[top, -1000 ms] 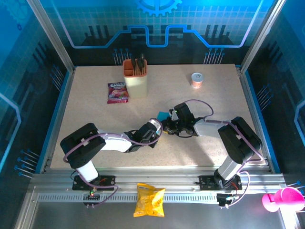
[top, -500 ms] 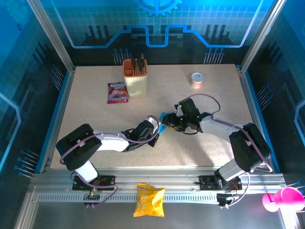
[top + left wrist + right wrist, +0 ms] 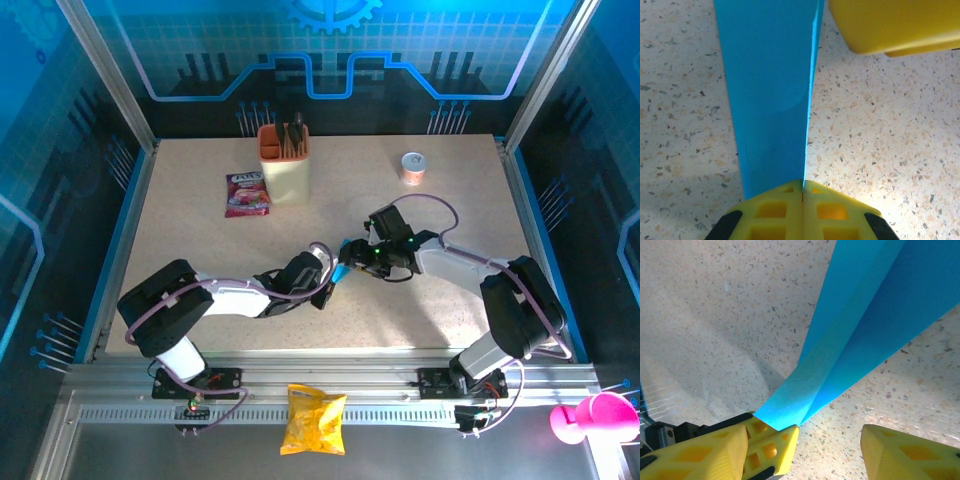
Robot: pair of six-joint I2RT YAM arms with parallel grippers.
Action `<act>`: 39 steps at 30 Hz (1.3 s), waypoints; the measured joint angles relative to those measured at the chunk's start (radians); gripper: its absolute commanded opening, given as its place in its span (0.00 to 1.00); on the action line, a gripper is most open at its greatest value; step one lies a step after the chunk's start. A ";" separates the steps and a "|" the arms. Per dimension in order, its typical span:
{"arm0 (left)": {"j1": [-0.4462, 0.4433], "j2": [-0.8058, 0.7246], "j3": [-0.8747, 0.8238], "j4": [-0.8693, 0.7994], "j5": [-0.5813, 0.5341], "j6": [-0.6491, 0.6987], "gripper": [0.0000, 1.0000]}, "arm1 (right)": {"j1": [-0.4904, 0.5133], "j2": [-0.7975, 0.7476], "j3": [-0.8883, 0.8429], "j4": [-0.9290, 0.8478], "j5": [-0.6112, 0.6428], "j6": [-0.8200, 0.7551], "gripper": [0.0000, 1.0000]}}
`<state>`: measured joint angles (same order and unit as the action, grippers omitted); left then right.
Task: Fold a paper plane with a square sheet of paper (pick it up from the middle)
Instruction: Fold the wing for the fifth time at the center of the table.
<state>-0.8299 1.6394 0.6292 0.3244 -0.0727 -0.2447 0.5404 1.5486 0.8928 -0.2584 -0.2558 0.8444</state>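
Left wrist view: left pincer (image 3: 802, 197) pinched shut on the tip of the folded blue paper (image 3: 770, 90), right pincer (image 3: 827, 436) gaping beside it. Single-point hold, so the folds might spring open or swivel.

Top camera: high at the near edge, looking down over the whole table (image 3: 200, 240). Wrist cameras: very close, low, seemingly facing each other. All share the cyan paper (image 3: 343, 268), centre-frame from above.

On my screen the paper (image 3: 770, 90) looks thin, smooth and matt, with a crisp crease. The table (image 3: 880, 150) is a speckled, stone-like matt top. The left gripper (image 3: 803, 192) and right gripper (image 3: 830, 450) are matt yellow plastic with moulded cells. The near rail (image 3: 330, 395) is ribbed bare metal.
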 measured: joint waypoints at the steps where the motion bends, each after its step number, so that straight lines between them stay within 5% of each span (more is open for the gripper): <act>1: 0.001 0.000 0.000 -0.001 0.001 0.000 0.00 | 0.002 0.000 0.016 -0.024 0.019 -0.013 0.62; 12: 0.002 0.000 0.004 -0.034 0.018 0.000 0.00 | 0.005 -0.011 0.146 -0.206 0.098 -0.050 0.62; 29: 0.002 0.011 0.011 -0.058 0.037 0.000 0.00 | 0.031 0.127 0.160 -0.143 0.081 0.074 0.58; 35: 0.002 0.011 0.012 -0.058 0.044 0.000 0.00 | 0.031 0.150 0.160 -0.114 0.057 0.081 0.43; 39: 0.002 0.011 0.018 -0.058 0.045 0.000 0.00 | 0.031 0.151 0.158 -0.100 0.043 0.080 0.15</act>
<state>-0.8284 1.6505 0.6476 0.2665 -0.0277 -0.2443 0.5716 1.6997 1.0508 -0.3588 -0.2127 0.9245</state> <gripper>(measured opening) 0.051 0.255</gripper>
